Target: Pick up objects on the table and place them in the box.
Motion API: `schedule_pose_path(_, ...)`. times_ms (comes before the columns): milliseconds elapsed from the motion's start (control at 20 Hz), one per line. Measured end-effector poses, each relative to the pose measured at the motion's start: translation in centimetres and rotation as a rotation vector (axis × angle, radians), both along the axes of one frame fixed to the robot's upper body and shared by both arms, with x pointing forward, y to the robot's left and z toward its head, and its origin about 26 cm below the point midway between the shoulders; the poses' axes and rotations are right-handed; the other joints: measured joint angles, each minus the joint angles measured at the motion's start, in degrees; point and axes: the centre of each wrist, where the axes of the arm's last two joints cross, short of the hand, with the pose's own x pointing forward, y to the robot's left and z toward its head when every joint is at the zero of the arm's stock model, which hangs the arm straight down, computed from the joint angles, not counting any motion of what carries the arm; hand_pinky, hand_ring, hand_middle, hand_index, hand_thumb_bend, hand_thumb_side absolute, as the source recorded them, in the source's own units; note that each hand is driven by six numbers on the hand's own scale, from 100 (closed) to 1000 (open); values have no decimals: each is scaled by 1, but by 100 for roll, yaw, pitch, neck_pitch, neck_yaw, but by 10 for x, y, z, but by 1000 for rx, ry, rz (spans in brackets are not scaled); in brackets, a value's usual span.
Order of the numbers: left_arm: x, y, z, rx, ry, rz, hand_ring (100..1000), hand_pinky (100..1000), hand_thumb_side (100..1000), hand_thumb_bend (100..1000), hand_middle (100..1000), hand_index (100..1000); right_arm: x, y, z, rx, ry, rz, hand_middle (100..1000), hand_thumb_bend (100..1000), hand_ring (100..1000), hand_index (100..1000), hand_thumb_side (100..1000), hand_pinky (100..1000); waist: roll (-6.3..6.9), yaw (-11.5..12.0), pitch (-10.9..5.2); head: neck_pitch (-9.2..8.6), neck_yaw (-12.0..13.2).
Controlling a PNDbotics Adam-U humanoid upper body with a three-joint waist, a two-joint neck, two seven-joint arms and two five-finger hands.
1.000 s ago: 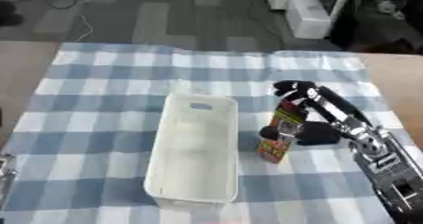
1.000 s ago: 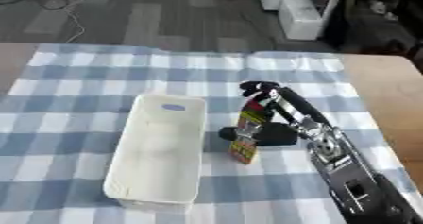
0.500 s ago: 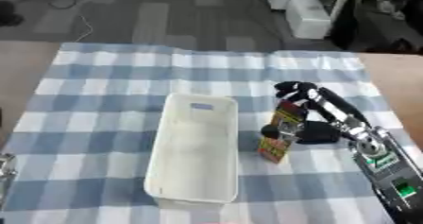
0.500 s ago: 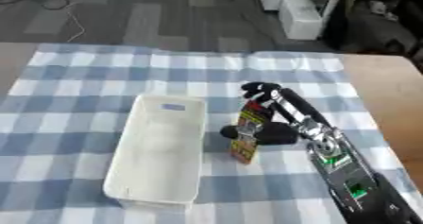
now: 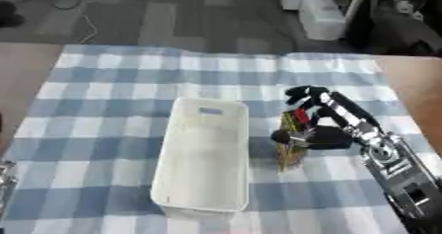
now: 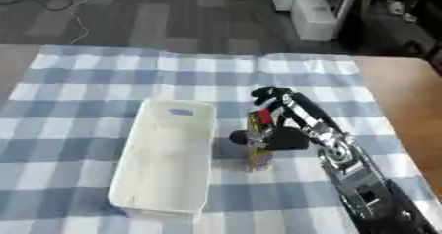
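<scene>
A white oblong box [image 5: 205,156] lies on the checked cloth, its long side running away from me. Just right of it stands an upright yellow and red packet [image 5: 292,141], touching the cloth beside the box wall. My right hand [image 5: 324,124] comes in from the lower right and has fingers and thumb curled round the packet's upper part. A sliver of my left hand [image 5: 5,178] shows at the lower left edge; its fingers are not readable.
A blue and white checked cloth [image 5: 112,85] covers the wooden table [image 5: 414,80]. Beyond the far edge is grey floor with cables [image 5: 60,1] and white equipment [image 5: 315,11].
The packet and my right hand have stayed in nearly the same place beside the box. The box has not moved.
</scene>
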Motion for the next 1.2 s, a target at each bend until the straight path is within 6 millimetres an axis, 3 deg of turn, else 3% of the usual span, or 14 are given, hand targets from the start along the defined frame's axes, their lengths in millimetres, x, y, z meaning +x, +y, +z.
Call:
schedule_pose_path(250,0,0,0,0,0,0,673,624,859,591,749,795,4,0,-6,10,18,-7,715,832,662,861,387,391,2,0,0,0,0)
schedule_pose_path(750,0,0,0,0,0,0,673,624,860,590,749,795,10,-4,-19,-30,17,-65,687,839,646,832,364,382,5,1,0,0,0)
schedule_pose_path(900,0,0,0,0,0,0,673,624,860,590,749,795,10,-4,-21,-42,8,-80,661,816,620,799,326,255,6,1,0,0,0)
schedule_pose_path(1050,0,0,0,0,0,0,673,624,860,590,749,795,11,-4,-22,-39,-9,-100,624,798,593,763,302,216,7,0,0,0,0)
schedule_pose_path(1200,0,0,0,0,0,0,673,624,860,591,749,795,10,-3,-24,-23,-34,-121,543,780,535,671,248,145,8,0,0,0,0)
